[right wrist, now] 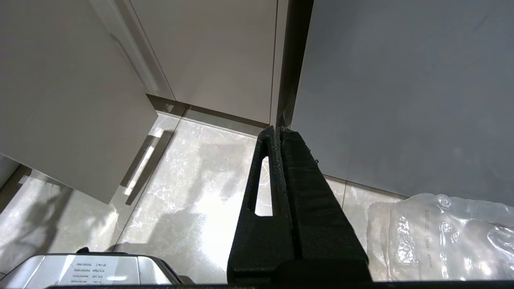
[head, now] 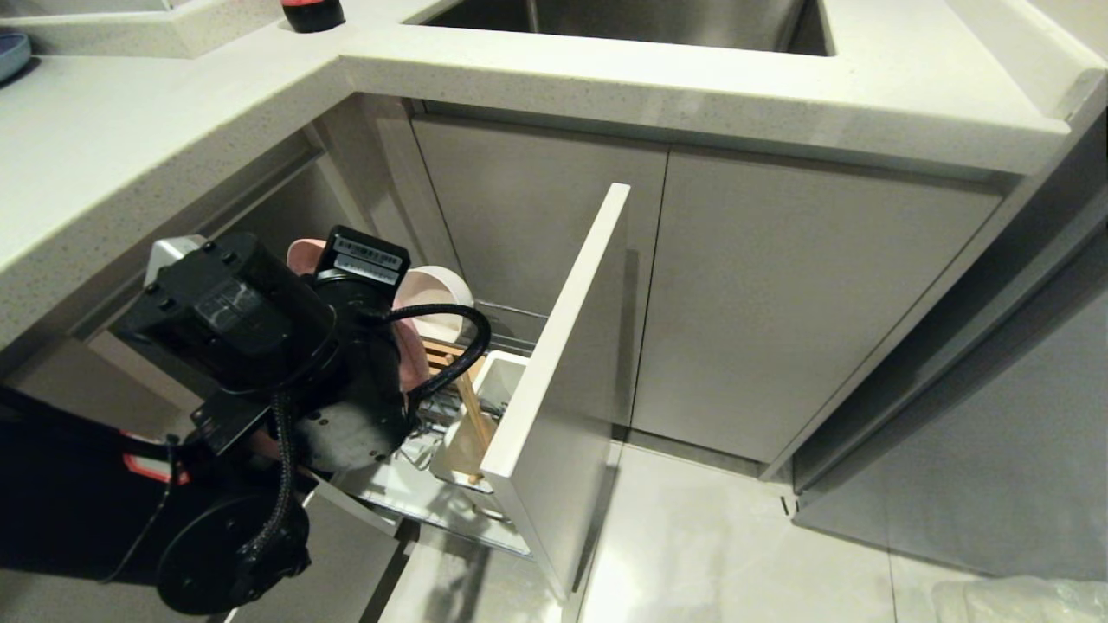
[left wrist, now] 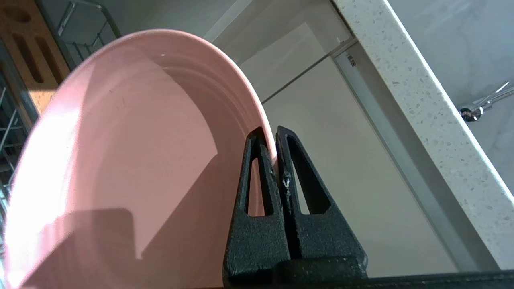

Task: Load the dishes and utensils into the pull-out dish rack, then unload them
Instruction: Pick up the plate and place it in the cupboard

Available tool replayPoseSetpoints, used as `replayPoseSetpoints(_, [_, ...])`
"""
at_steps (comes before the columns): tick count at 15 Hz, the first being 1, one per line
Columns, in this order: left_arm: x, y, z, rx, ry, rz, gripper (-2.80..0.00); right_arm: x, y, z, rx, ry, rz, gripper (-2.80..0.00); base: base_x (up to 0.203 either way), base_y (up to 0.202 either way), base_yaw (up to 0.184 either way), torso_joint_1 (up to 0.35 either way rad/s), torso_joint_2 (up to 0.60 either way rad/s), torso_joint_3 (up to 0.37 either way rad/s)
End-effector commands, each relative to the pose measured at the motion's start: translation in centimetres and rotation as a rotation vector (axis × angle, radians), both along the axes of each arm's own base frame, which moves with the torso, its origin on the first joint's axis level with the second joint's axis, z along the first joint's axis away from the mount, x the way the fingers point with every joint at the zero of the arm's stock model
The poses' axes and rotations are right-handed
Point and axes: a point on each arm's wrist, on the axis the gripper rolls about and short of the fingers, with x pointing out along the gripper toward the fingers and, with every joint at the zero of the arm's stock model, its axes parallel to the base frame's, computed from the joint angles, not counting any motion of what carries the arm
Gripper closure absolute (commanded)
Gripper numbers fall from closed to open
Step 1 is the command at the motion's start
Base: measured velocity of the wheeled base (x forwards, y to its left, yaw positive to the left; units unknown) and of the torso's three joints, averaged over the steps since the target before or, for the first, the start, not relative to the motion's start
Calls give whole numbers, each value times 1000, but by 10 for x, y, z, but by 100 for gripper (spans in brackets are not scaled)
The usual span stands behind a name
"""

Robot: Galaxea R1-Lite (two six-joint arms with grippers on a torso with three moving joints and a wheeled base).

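Pinching pink plate (left wrist: pixel 120 168) by its rim, left gripper (left wrist: pixel 275 138) clamped tight on the edge, plate on edge over pull-out dish rack (head: pixel 554 363). Judged rigid, smooth, slippery, breakable; thin rim grip likely to pivot. Cream bowl (head: pixel 437 298) behind, chopsticks (head: pixel 472 407) in white cup. Right gripper (right wrist: pixel 277 132) parked, fingers together, over floor.

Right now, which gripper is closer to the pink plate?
Left. The left gripper is shut on the pink plate at its rim, over the pull-out dish rack. The right gripper hangs shut above the floor, away from the plate.
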Motion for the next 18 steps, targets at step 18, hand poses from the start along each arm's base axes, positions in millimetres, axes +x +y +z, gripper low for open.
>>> replayPoseSetpoints(18, [0, -2, 3, -28, -32, -21, 0, 0, 0, 0, 0, 0, 1, 0, 0, 0, 0, 0, 0, 0])
